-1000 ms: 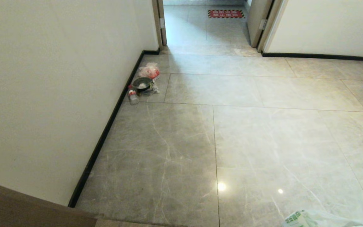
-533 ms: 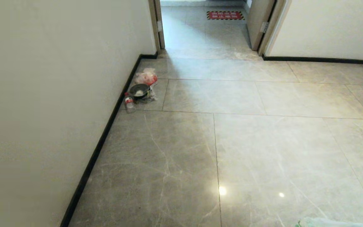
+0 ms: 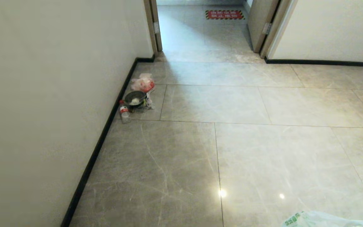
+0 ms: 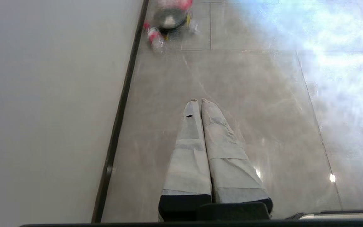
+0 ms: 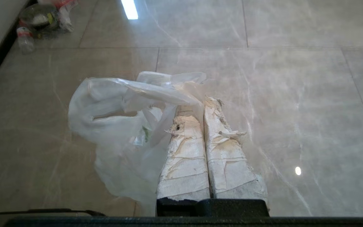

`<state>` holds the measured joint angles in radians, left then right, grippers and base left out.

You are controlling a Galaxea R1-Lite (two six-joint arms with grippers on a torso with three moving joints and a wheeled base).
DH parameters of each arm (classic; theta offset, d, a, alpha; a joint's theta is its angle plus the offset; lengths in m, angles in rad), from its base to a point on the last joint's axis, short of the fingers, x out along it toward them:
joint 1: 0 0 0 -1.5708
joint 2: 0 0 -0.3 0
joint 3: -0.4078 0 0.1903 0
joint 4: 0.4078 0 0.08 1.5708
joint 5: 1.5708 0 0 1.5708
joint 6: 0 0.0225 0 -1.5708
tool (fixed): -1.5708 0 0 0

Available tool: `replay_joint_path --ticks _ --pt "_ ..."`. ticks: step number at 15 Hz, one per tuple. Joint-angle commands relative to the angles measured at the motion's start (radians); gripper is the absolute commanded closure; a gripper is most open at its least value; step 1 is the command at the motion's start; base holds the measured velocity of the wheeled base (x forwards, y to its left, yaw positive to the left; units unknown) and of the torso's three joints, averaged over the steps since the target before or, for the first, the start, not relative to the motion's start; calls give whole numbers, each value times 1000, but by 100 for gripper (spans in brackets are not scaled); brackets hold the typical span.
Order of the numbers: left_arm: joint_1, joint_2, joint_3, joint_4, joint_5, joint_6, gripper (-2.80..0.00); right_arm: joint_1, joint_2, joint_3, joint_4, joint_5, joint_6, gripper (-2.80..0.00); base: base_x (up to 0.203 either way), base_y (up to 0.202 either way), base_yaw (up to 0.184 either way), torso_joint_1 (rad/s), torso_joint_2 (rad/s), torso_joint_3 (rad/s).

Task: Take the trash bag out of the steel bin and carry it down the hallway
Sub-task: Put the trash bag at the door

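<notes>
Across most of the head view spreads the hallway (image 3: 263, 151), its large grey marble-look floor tiles running from the lower edge up to an open doorway at the top centre. A plain pale wall (image 3: 43, 94) fills the left side of the frame, edged by a dark baseboard (image 3: 101, 142) that slants from the lower left toward the doorway. Beyond the doorway, at the top centre, lies a red floor sign (image 3: 225, 14) with a striped border.

At the lower right corner of the head view shows part of the trash bag (image 3: 323, 220), whitish and translucent with green printing. In the right wrist view the trash bag (image 5: 118, 132) hangs crumpled over the floor, a fold of its plastic pinched between the closed, tape-wrapped fingers of the right hand (image 5: 197, 108). The left hand (image 4: 199, 101), seen in its own wrist view, holds nothing, its wrapped fingers pressed together above the bare tiles.

Against the baseboard at the upper left of the head view sits a small heap of litter: a clear bag with red contents (image 3: 143, 82), just below it a dark round bowl (image 3: 135, 97), and beside that a plastic bottle (image 3: 124, 112) lying on the floor.
</notes>
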<state>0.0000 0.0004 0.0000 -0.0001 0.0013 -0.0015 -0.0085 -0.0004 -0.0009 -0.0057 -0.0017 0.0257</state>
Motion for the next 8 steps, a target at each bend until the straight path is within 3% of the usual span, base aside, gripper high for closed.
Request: replay_joint_path --ticks 1,8 --pt "0 0 0 0 0 0 0 0 0 0 0 0 0 0 193 0 0 -1 -2 6" --pt "0 0 0 0 0 -2 0 1 0 -1 0 0 0 0 184 0 -3 2 2 2"
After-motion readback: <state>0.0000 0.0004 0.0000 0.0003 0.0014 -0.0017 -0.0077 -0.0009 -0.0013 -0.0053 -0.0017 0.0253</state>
